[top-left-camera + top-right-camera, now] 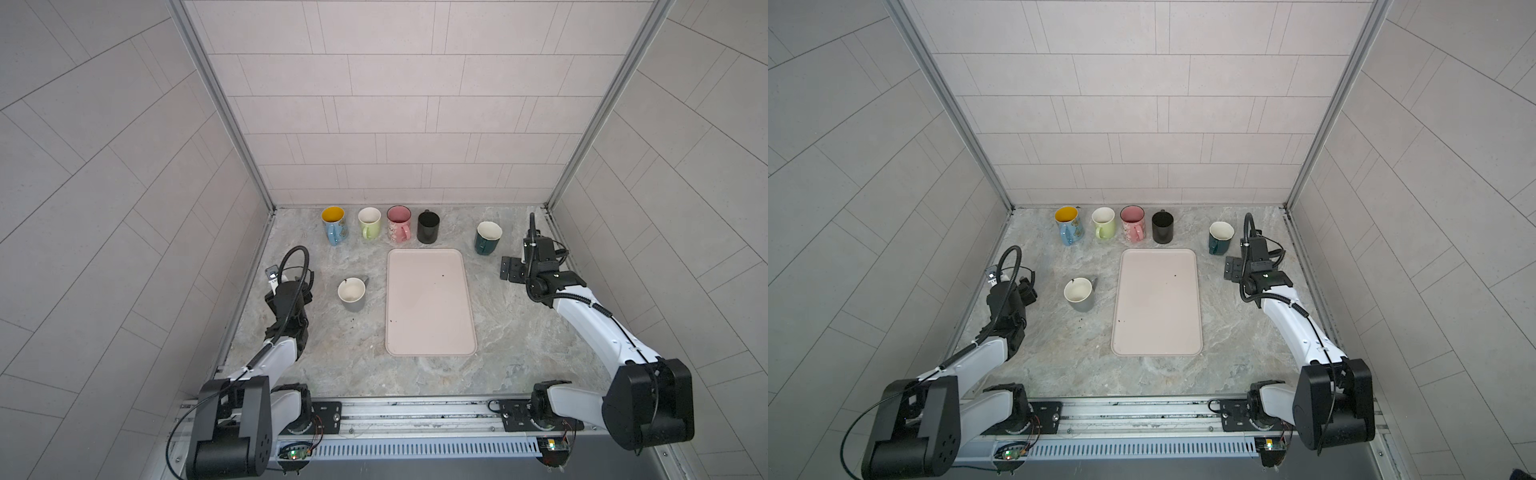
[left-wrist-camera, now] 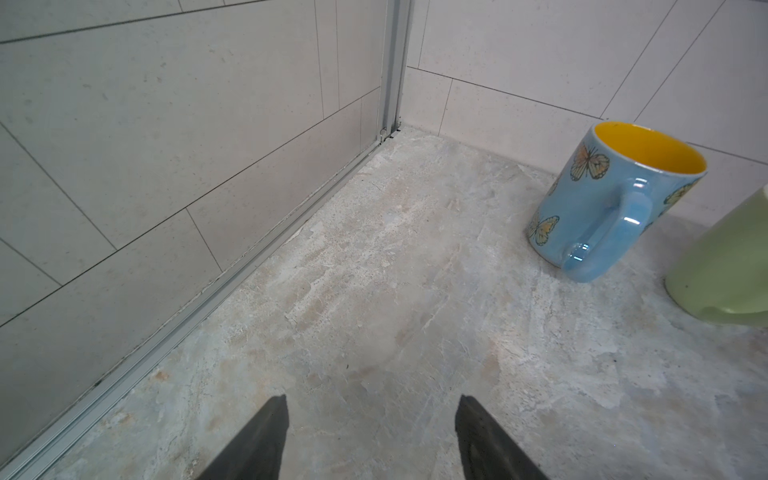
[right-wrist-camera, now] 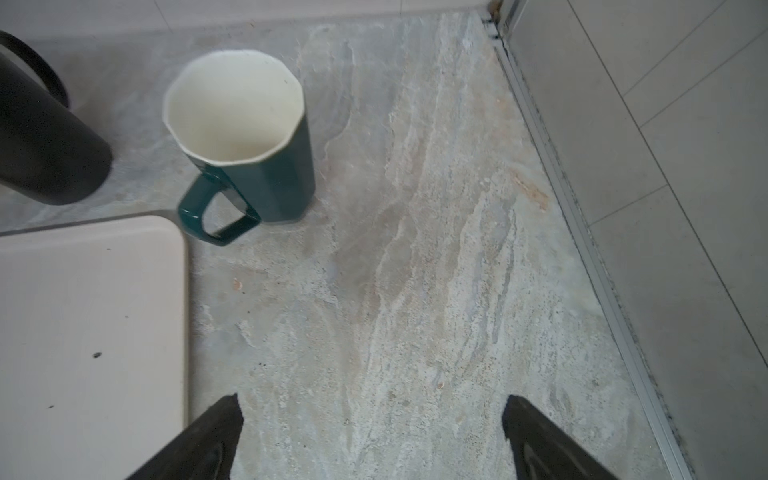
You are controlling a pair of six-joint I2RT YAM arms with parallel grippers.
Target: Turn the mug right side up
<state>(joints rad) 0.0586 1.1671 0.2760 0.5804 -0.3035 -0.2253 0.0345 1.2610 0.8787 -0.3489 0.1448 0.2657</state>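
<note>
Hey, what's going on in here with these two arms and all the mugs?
Two robot arms are meant to set a mug right side up. All six mugs on the table stand mouth up, including the grey mug left of the pink tray. The left arm's fingers are spread over bare table holding nothing, and the right arm's fingers are open and empty too, near the dark green mug.

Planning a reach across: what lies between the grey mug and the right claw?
The pink tray lies between grey mug and right claw, as both top views show.
</note>
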